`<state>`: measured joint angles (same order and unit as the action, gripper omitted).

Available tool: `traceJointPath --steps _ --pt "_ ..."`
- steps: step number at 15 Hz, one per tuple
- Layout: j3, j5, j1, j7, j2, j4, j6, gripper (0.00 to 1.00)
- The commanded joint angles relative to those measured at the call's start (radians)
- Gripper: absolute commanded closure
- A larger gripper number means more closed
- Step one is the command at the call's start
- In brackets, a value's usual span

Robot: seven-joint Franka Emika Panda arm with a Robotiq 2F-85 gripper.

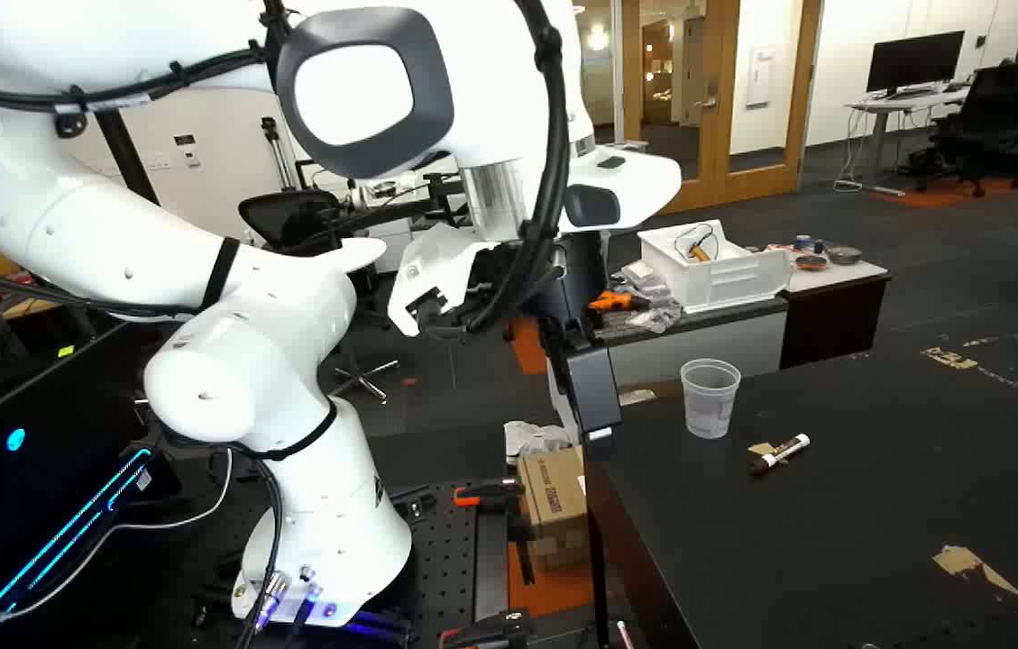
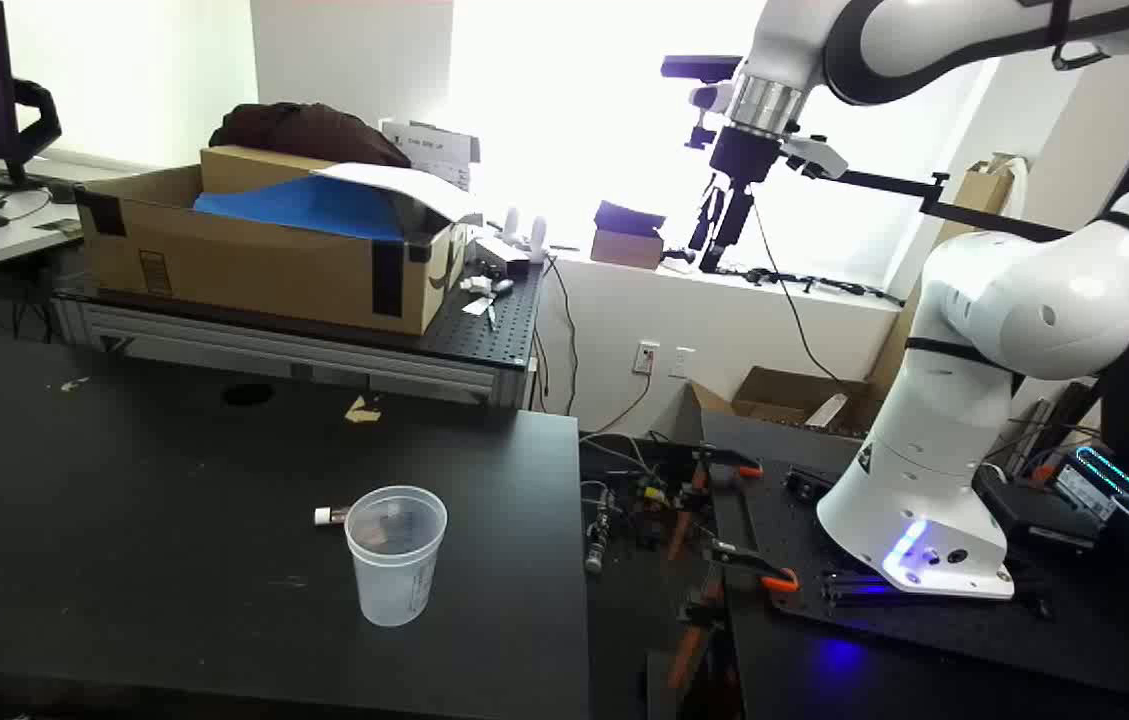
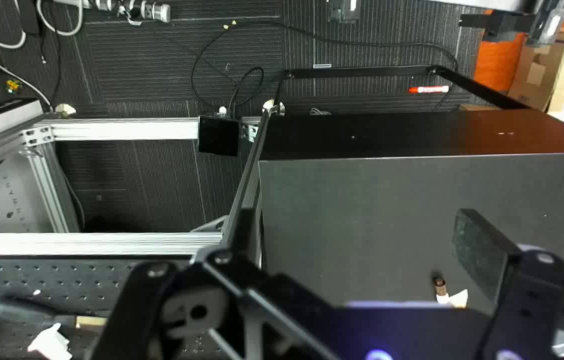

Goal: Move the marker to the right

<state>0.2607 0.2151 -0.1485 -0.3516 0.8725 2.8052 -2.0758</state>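
The marker (image 1: 781,453), dark brown with a white part, lies on the black table beside a tan tape patch (image 1: 759,448). In an exterior view its white end (image 2: 329,516) shows just left of the translucent plastic cup (image 2: 392,575), which hides part of it. In the wrist view the marker (image 3: 440,288) shows low, near the right finger, its lower part cut off by the gripper body. My gripper (image 3: 356,220) is open with nothing between its fingers. In both exterior views it (image 1: 600,437) (image 2: 706,252) hangs high, away from the marker, toward the robot's side.
The cup (image 1: 710,401) stands upright close to the marker. The black table's edge (image 3: 411,157) runs under the gripper. A red and white pen (image 3: 429,89) lies on the floor. A cardboard box (image 2: 254,265) stands on a neighbouring bench, and a white bin (image 1: 716,275) stands behind.
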Motion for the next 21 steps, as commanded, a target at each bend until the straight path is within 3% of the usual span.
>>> traceJointPath --steps 1,15,21 --pt "-0.002 -0.002 -0.001 -0.001 -0.001 -0.002 0.003 0.0" --pt "-0.013 0.007 0.005 0.006 -0.024 -0.026 -0.033 0.0" --pt "-0.06 0.027 0.04 -0.009 -0.046 -0.063 -0.081 0.0"
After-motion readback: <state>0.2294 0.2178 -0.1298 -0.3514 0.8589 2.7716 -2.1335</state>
